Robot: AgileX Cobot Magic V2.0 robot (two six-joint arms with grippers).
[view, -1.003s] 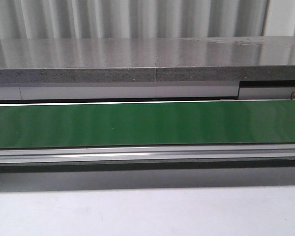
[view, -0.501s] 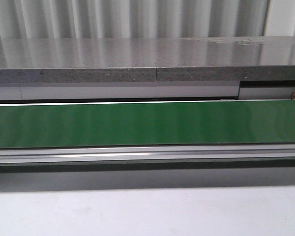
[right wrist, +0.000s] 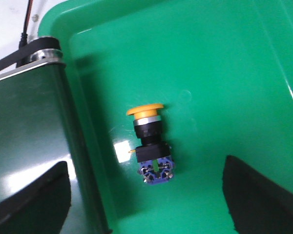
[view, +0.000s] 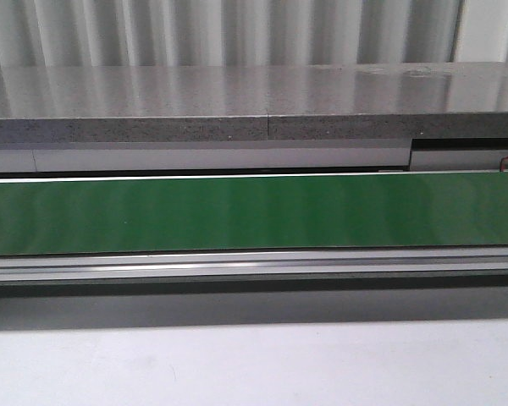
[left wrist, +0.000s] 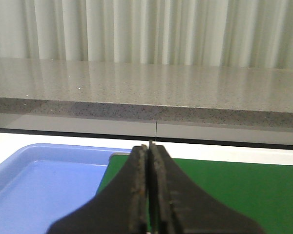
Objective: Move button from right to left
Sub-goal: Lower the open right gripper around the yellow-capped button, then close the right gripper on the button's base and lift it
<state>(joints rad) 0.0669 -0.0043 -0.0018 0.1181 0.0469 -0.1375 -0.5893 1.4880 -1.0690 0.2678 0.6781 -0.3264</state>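
Button (right wrist: 149,146): lying on its side in green tray (right wrist: 224,73), beside conveyor belt (right wrist: 29,131).
Right pincer (right wrist: 146,204): spread wide, above button, not touching.
Left pincer (left wrist: 149,195): pressed together, empty, near blue tray (left wrist: 34,190).

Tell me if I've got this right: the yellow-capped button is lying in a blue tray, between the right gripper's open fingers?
Not quite: the tray holding the button is green, as the right wrist view shows. The blue tray appears in the left wrist view. The right gripper is indeed open.
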